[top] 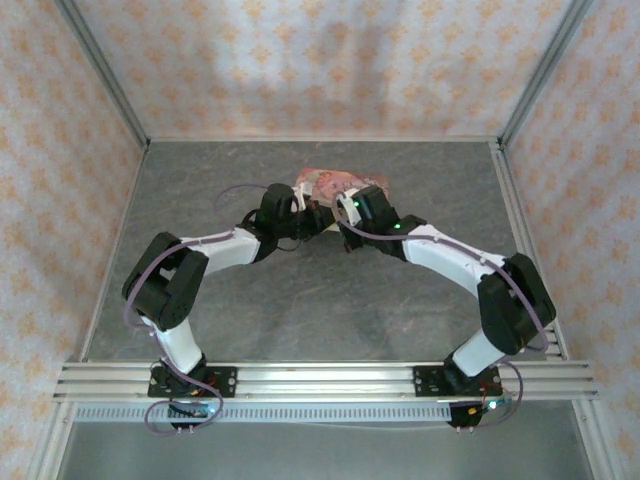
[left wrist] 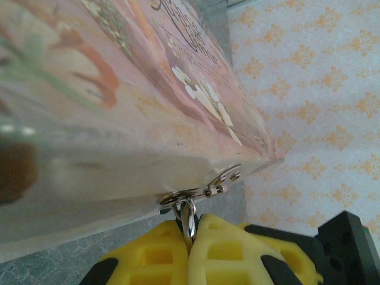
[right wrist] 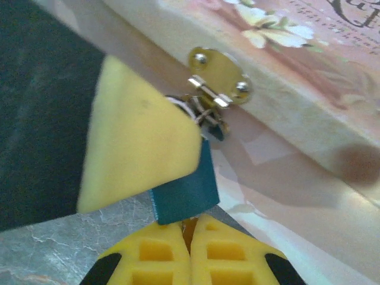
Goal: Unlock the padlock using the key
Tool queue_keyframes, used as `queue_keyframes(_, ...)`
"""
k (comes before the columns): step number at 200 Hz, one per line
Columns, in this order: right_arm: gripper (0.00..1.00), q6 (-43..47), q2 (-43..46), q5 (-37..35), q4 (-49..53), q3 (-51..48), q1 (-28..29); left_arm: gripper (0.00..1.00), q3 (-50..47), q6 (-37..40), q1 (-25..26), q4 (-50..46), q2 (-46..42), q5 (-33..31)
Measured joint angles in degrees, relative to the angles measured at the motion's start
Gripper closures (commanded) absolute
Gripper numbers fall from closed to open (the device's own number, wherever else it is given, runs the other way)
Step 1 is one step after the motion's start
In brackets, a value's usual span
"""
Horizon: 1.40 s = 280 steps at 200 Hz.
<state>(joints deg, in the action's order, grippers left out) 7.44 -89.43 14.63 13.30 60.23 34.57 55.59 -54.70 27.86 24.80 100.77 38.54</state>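
Soft, even light, faint shadows on the back wall (top: pixel 330 60); wrist views blurred close up, box (left wrist: pixel 119 160) side glary.

Tiny padlock (right wrist: pixel 184 190), dark teal body tilted, silver shackle at the gold hasp (right wrist: pixel 219 74) of the floral box (right wrist: pixel 297 71)

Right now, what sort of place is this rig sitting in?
Probably a lab test booth: orange-patterned panel walls in aluminium framing, a grey tabletop, and a slotted mounting rail at its near edge.
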Motion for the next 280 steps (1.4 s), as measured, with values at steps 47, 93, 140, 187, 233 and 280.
queue_keyframes(47,1.00,-8.0,-0.9,17.0,-1.6,-0.3,-6.6,1.00,0.0,0.9,-0.2,0.3,0.0,0.2)
queue_keyframes(93,0.93,-12.2,-2.4,22.5,-4.0,-2.1,-7.7,1.00,-1.3,1.2,-0.3,0.2,0.0,0.2)
queue_keyframes(140,0.73,-12.9,-2.3,22.4,-6.4,-4.5,-7.5,0.90,-1.5,2.6,-0.1,-1.7,0.0,0.2)
queue_keyframes(187,0.66,-13.7,-1.7,21.0,-9.3,-10.0,-6.9,0.86,-4.1,3.4,0.3,-1.9,1.3,-0.1)
queue_keyframes(233,0.66,-13.9,-1.2,18.3,-9.3,-12.2,-5.8,0.65,-6.3,5.1,0.3,-1.9,3.7,-1.2)
queue_keyframes(280,0.65,-13.2,-0.2,14.5,-9.4,-12.2,-2.3,0.55,-7.6,5.6,0.6,-1.3,3.0,-2.8)
